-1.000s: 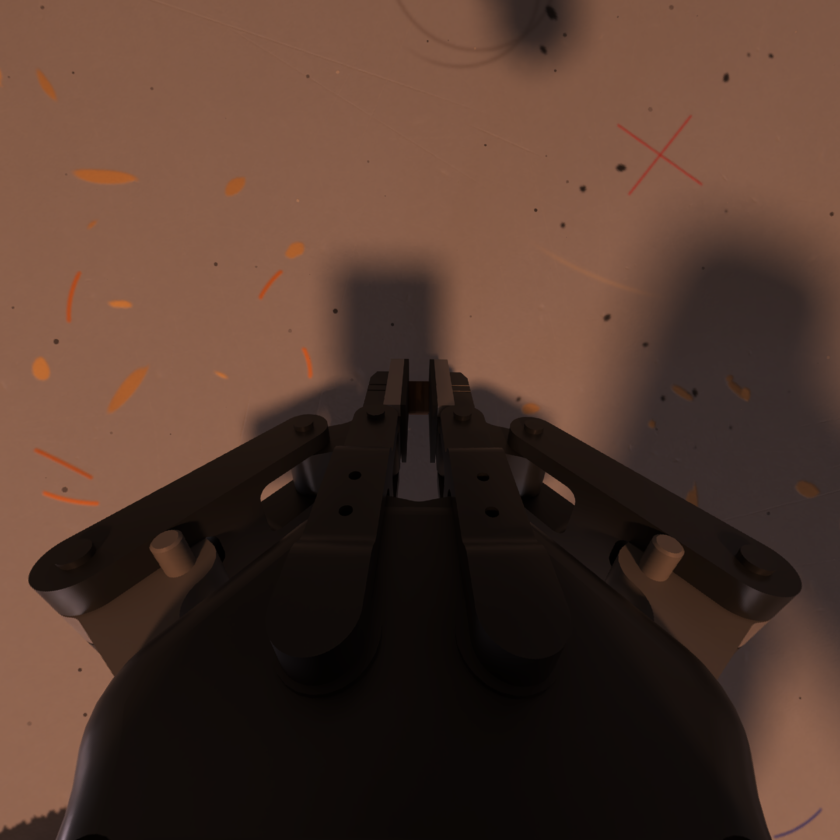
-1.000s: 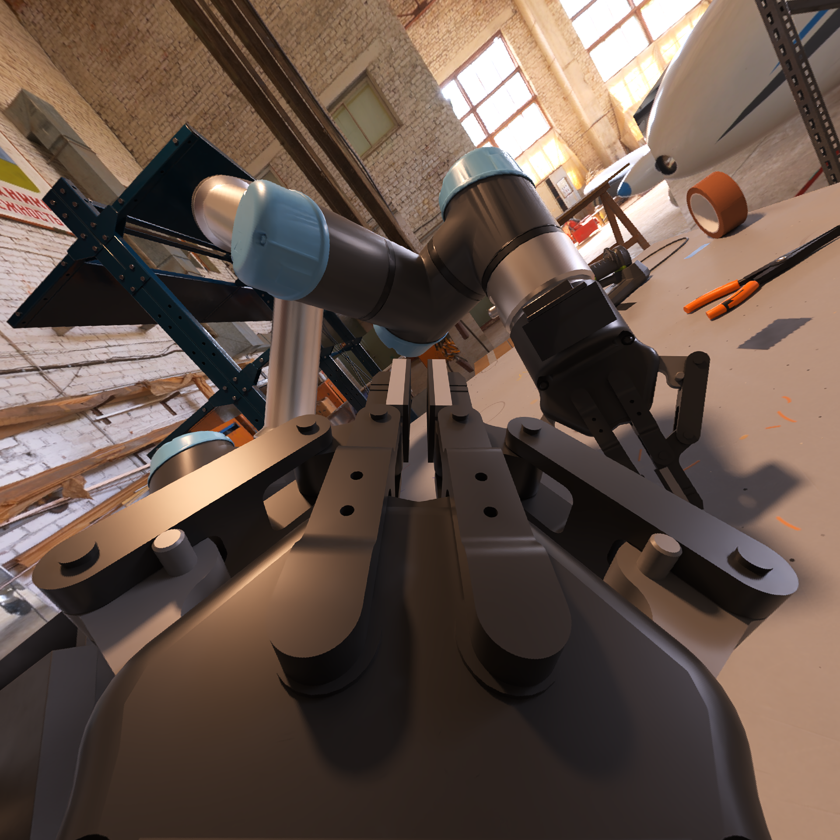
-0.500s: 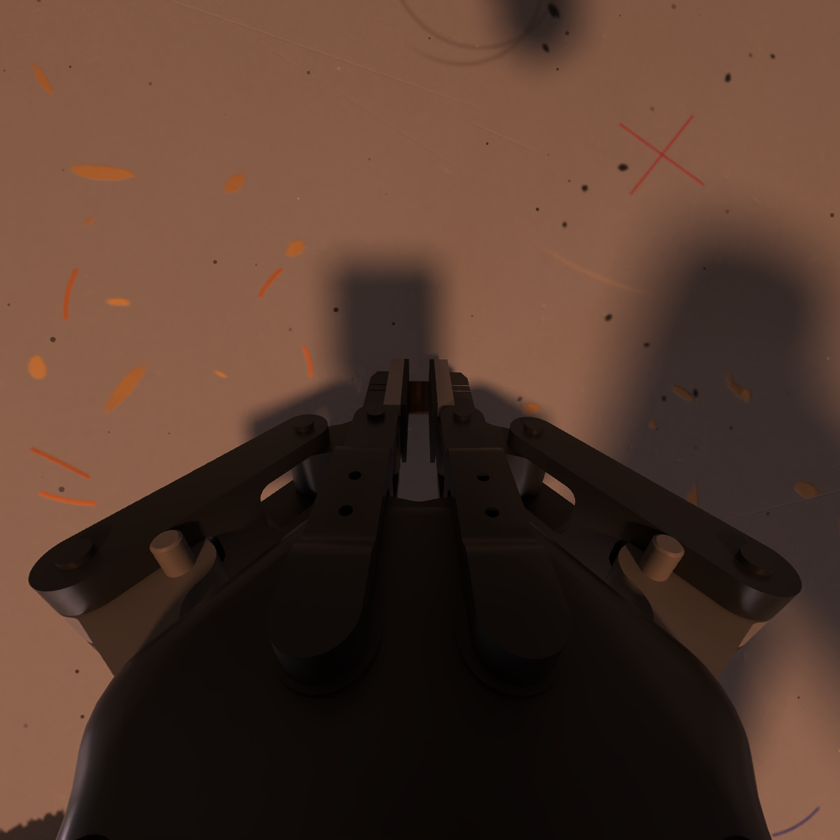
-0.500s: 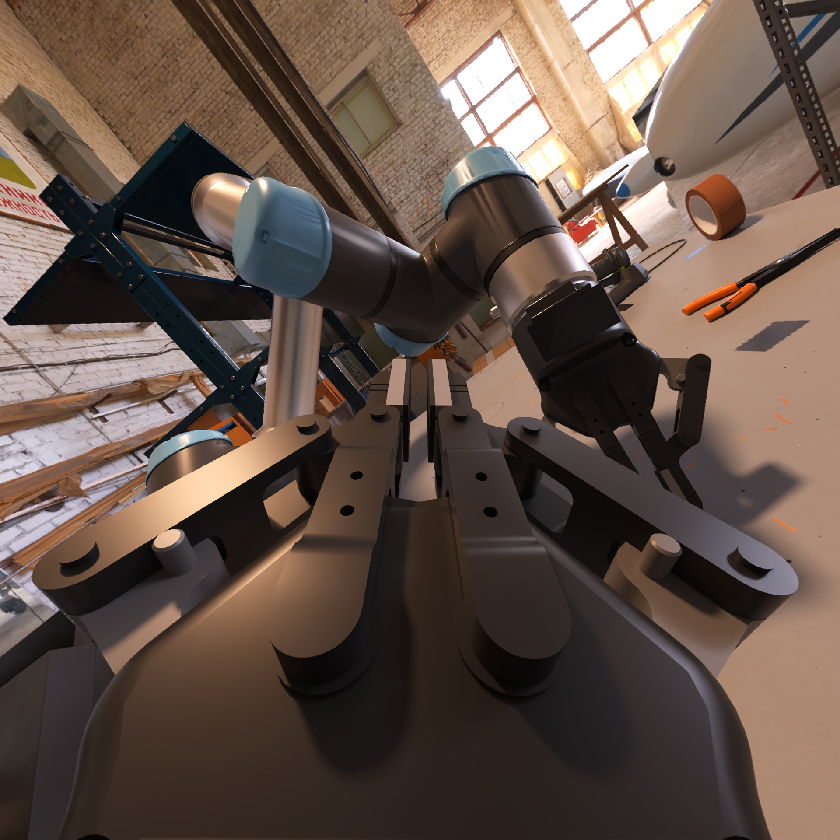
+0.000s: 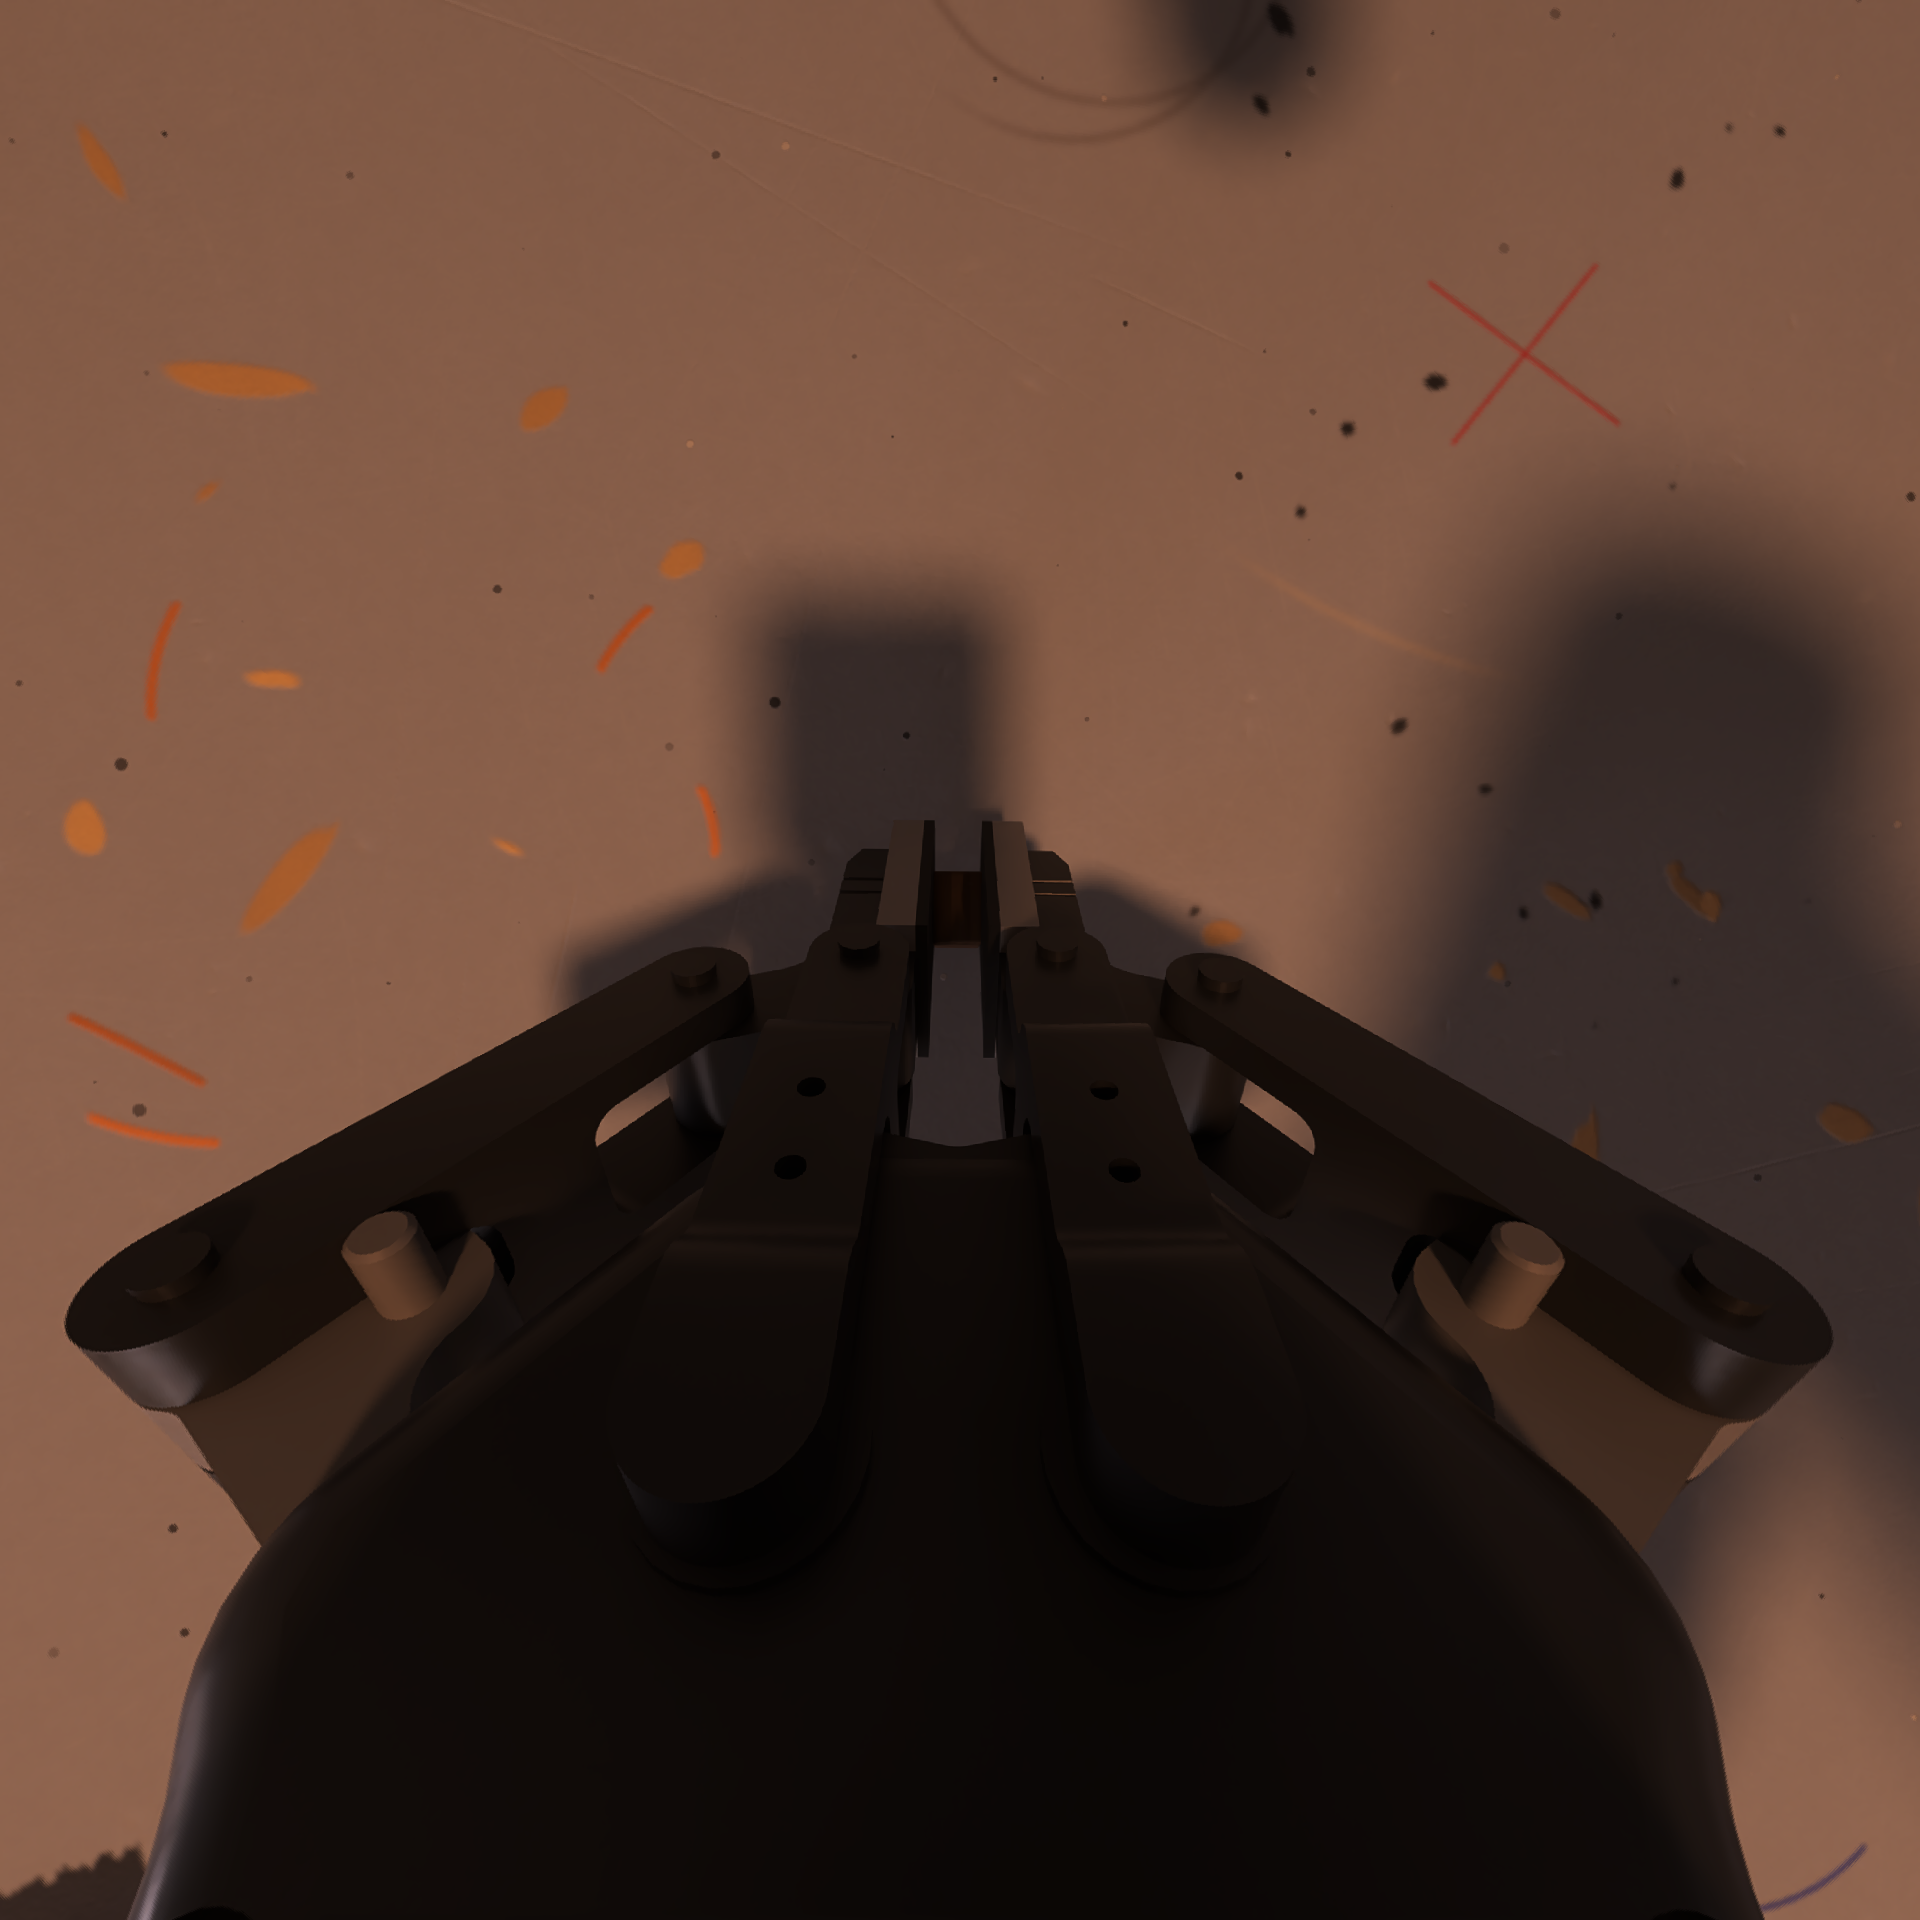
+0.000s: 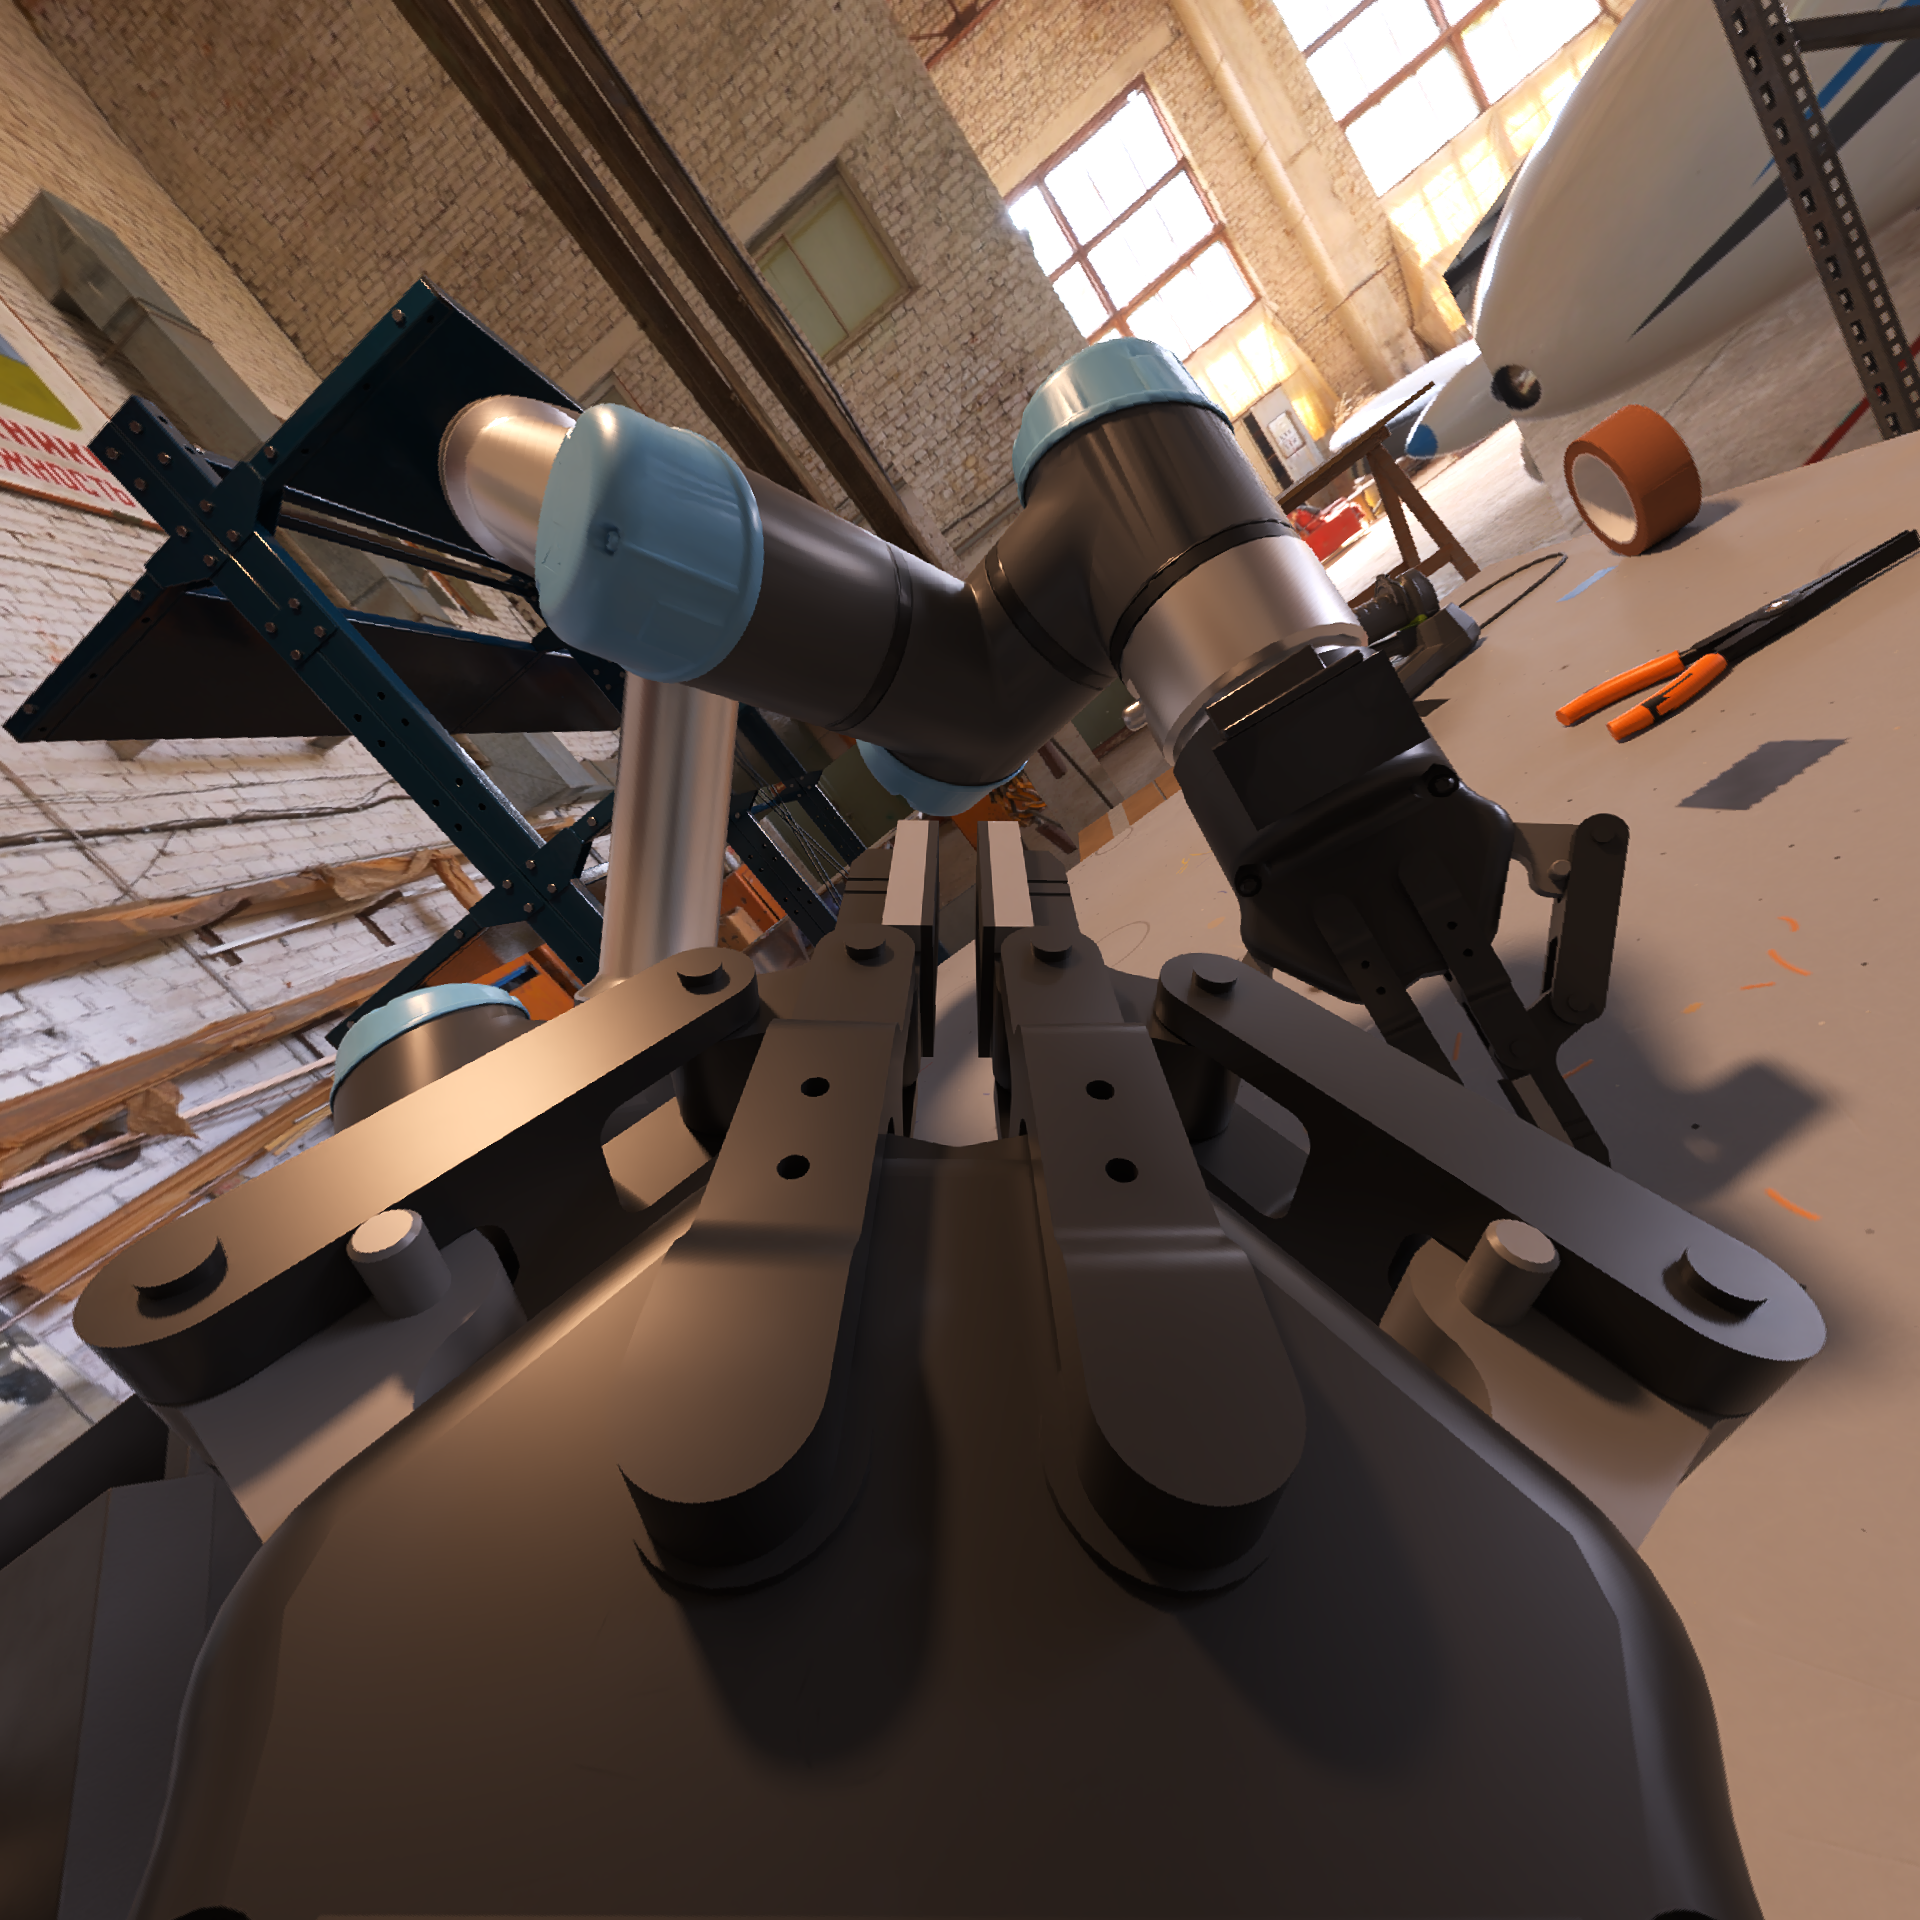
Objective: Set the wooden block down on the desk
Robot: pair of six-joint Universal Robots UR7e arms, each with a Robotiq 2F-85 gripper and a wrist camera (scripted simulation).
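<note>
Pinched between the pads of the left hand, a small wooden block is seen in the left wrist view; only a narrow brown face shows in the gap, w/ the fingers drawn in close on both sides. The block is held over the bench, whose brown top is flecked w/ orange chips and dark specks. A red cross mark is drawn on the top, up and to the right, well apart from the hand. Shadows of hand and arm are cast on the surface just ahead. Whether the block touches the bench can't be told.

In the right wrist view, the right hand is seen nearly closed, a thin slit left between the pads, nothing held. Farther off the left hand is tilted down to the bench. Orange-handled pliers and a brown tape roll lie beyond it, apart.
</note>
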